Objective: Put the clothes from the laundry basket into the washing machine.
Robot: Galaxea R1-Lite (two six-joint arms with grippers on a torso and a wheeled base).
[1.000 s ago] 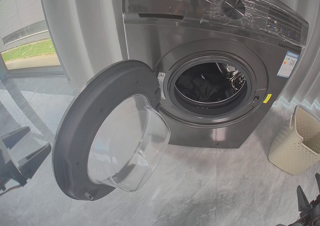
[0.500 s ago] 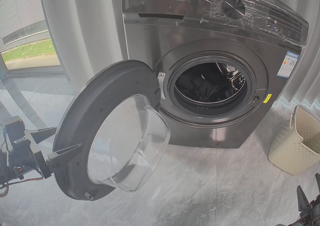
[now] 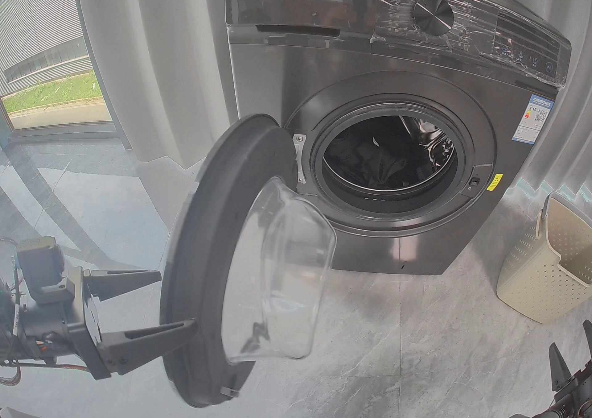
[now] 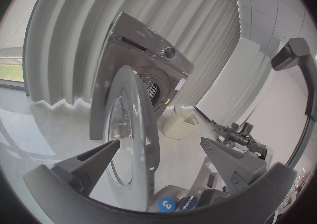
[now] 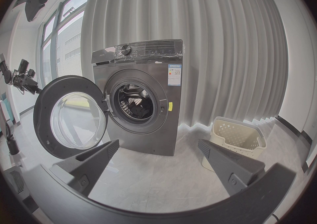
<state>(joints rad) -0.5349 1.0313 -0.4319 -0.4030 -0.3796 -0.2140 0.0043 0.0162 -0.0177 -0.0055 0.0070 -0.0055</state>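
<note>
Left gripper (image 3: 177, 302): jaws spread wide, nothing held. The door (image 3: 206, 240) rim sits in the gap between the fingers (image 3: 145, 339). One tip overlaps the door's outer face; can't tell if it touches. The other finger is off the door, out over the floor (image 3: 401, 345).

The door stands swung out from its hinge, nearly edge-on to the left jaws. Its glass bowl (image 3: 277, 271) is on the side away from them, toward the washer (image 3: 277, 74).

Past the door from the left jaws, the port is open with dark clothes (image 3: 376, 169) piled low in the drum (image 3: 431, 135), well apart from either gripper.

Right gripper (image 5: 158, 142): jaws also spread wide and empty, high over the floor and touching nothing. The washer front is ahead of these jaws. The basket (image 3: 536, 277) is closer and off to one side, upright on the floor. It is near the washer but not touching it, with the curtain (image 3: 160, 37) behind both.
</note>
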